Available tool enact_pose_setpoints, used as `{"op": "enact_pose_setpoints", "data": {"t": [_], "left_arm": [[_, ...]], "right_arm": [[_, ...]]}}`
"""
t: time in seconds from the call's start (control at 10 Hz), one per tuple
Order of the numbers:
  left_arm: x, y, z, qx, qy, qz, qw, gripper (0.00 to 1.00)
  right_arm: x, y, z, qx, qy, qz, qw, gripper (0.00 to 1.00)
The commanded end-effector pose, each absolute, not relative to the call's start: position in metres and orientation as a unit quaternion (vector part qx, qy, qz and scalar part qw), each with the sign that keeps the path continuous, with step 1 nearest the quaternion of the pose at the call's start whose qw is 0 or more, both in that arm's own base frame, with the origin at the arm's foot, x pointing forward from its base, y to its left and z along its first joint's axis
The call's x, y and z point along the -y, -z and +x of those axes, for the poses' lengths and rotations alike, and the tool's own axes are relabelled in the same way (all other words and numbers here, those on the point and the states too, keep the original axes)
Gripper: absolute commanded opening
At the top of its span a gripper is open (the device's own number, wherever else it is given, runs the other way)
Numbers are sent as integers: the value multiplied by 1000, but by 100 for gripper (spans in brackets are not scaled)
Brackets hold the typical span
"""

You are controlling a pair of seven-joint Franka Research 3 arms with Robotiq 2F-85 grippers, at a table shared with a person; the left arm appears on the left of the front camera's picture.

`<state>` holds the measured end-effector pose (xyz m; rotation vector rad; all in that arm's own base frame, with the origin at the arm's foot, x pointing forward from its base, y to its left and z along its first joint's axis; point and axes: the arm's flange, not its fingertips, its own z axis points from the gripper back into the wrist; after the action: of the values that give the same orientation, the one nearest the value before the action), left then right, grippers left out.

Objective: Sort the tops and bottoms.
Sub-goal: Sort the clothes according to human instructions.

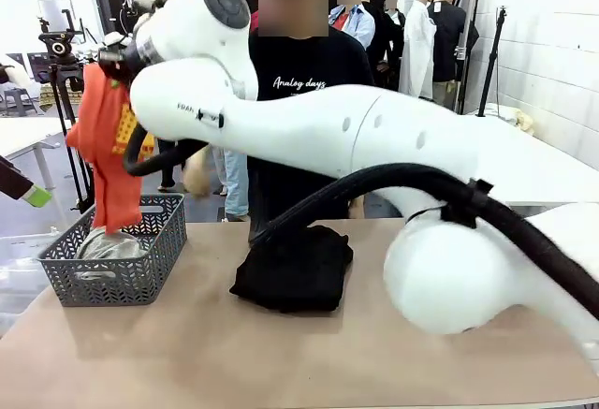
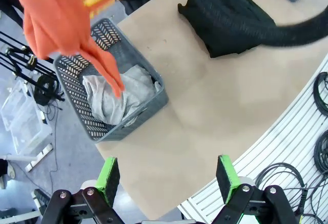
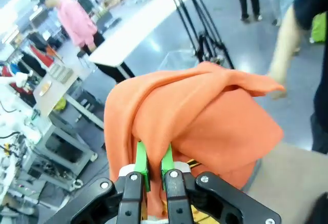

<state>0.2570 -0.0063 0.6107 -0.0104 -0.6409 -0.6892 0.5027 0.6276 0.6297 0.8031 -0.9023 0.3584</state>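
Pinching a fold of the orange top (image 3: pixel 205 121) between its nearly closed green pads, the right end effector (image 3: pixel 152 158) lets it hang below, over the grey basket (image 1: pixel 122 283) holding the pale grey top (image 2: pixel 123 93). The left end effector (image 2: pixel 166 175) is spread and empty; the black bottoms (image 1: pixel 295 269) lie on the tabletop (image 1: pixel 281 353) ahead of it, well apart.

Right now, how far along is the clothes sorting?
Done: the pale grey top lies in the grey basket. In hand: the right end effector holds the orange top above that basket. Left: the black bottoms sit on the table, unsorted; the left end effector is open and empty.
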Motion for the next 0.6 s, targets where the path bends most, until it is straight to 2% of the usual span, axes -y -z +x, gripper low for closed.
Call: {"op": "enact_pose_setpoints", "data": {"t": [0.0,0.3,0.5], "left_arm": [[7,-610,257,308,332,-4,892,98],[7,-610,257,308,332,-4,892,98],[7,-610,257,308,332,-4,892,98]], "right_arm": [[-690,-613,553,378,-163,396,821,0],[-710,-539,565,334,-157,415,832,0],[-730,-504,565,270,-198,434,836,0]]}}
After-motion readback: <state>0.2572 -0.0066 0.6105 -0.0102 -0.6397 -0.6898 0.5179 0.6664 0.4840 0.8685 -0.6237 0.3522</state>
